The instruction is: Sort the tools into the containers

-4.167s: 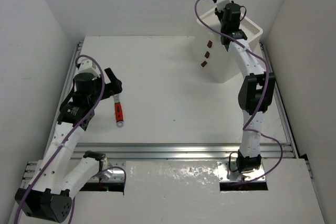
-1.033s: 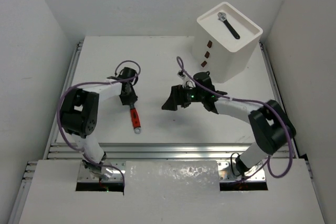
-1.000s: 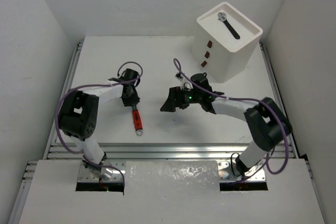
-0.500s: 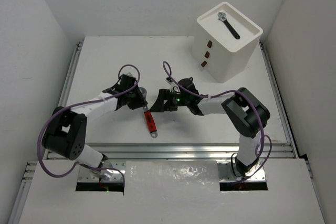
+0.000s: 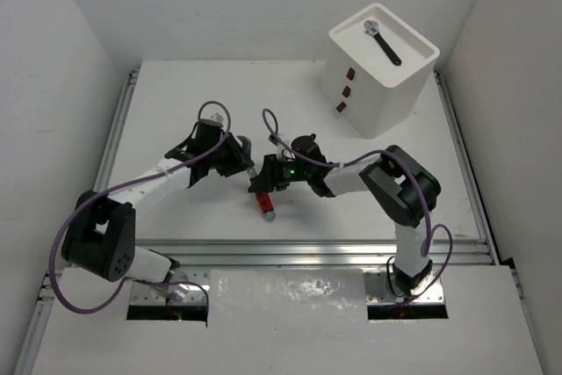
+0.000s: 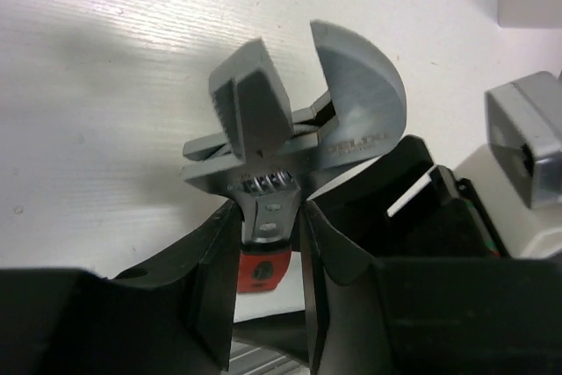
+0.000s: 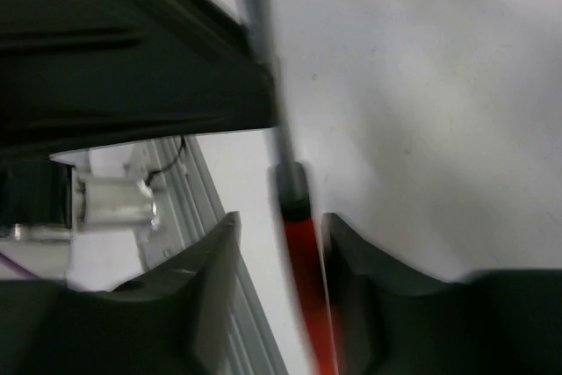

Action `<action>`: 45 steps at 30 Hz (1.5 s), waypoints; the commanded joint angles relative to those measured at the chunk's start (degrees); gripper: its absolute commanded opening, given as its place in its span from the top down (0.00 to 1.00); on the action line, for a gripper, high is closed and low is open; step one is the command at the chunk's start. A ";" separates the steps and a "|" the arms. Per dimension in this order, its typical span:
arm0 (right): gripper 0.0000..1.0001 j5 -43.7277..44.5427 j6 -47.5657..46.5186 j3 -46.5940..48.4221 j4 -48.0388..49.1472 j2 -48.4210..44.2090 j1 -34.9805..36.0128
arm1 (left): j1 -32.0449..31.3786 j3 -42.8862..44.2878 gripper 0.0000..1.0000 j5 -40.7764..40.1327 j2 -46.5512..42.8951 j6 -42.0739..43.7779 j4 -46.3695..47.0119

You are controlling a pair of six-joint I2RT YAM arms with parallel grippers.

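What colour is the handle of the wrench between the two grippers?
The adjustable wrench has a red handle, clearest in the right wrist view.

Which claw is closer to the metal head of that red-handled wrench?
Left. The left gripper clamps the red-handled wrench just below its head; the right gripper straddles the red handle farther down.

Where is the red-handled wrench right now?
From above, the red-handled wrench is over the table's middle, well left of the white drawer unit, pinched near its head by the left end effector while the right end effector straddles its handle.
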 commanded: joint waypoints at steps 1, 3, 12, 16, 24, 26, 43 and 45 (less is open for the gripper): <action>0.62 -4.38 -0.97 2.91 4.40 2.11 1.12 | 0.02 0.79 1.00 3.93 -4.61 -2.88 8.29; 0.89 -4.65 -1.41 2.57 4.66 1.85 1.30 | 0.02 1.05 1.00 3.32 -6.02 -3.41 8.12; 1.00 1.32 -12.73 0.36 -11.12 -14.30 0.78 | 0.10 13.95 0.01 -11.51 -12.61 4.05 -9.08; 1.00 11.40 -23.19 9.29 -31.95 -21.43 -1.86 | 0.10 23.63 0.00 -25.93 -19.02 8.80 -23.22; 1.00 29.44 -45.24 45.38 -68.10 -17.60 -12.40 | 0.10 7.52 0.00 -32.54 -34.58 16.97 -20.99; 1.00 34.97 -48.68 51.40 -69.87 -14.77 -15.82 | 0.19 4.40 0.00 -35.79 -34.59 16.98 -21.50; 1.00 48.98 -67.86 78.15 -60.56 5.53 -28.04 | 0.02 3.42 0.01 -29.65 -33.19 19.88 -20.53; 1.00 48.53 -67.60 77.36 -60.03 6.16 -28.84 | 0.10 3.42 0.01 -29.38 -32.66 19.88 -20.53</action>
